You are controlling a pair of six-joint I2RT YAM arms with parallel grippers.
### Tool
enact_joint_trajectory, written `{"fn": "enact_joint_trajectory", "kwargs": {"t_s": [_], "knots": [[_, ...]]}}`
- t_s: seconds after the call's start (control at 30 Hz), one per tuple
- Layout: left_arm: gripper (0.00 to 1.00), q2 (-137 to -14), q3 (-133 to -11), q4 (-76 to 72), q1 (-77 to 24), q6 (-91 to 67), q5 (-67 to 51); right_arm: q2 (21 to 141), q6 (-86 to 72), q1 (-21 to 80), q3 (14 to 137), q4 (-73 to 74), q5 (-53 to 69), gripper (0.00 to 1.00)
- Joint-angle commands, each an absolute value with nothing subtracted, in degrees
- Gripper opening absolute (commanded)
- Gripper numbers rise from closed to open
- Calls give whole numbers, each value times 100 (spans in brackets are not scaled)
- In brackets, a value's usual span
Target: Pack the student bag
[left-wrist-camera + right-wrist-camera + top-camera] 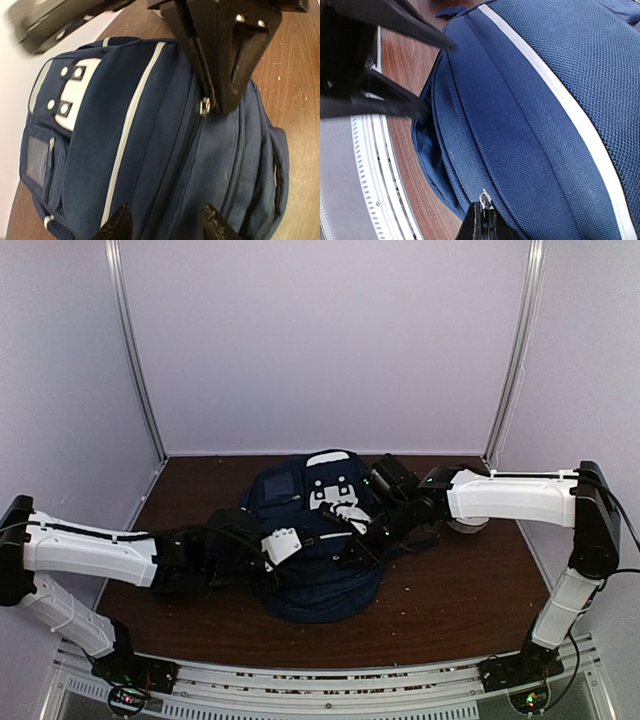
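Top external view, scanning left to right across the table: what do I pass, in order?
left arm → student bag → right arm

A dark wooden table [450, 590] stands enclosed by pale walls [320, 340].

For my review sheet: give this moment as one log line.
student bag: lying on table | left gripper: open, over bag | right gripper: shut on zip pull

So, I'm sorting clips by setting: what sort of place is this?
Probably a lab test booth, not a classroom: plain pale walls, metal corner posts, and a mounting rail along the wooden table holding a backpack.
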State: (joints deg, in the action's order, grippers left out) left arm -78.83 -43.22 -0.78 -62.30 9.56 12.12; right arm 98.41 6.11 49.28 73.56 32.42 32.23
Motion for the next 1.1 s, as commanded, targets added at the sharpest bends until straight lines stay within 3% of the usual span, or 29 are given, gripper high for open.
{"fn": "enact_joint_trajectory", "kwargs": {"t_s": [0.0, 0.23, 0.5, 0.57, 1.07], "knots": [[48, -8458, -4845, -854, -6258, 1378, 1022, 9861, 640, 4975, 7486, 3208, 3624, 0], [38, -9077, -5247, -733, -6249, 1666, 1131, 9891, 661, 4972, 7506, 3252, 3692, 0], [5, -9093, -5267, -529, -6249, 1677, 1300, 9751, 776, 4615, 7388, 3408, 3671, 0], [2, -9059, -5229, -514, -6249, 1679, 1350, 9747, 837, 4438, 7323, 3490, 3633, 0], [0, -8830, -5081, -423, -6242, 1551, 1417, 9479, 923, 3464, 6782, 3562, 3233, 0]]}}
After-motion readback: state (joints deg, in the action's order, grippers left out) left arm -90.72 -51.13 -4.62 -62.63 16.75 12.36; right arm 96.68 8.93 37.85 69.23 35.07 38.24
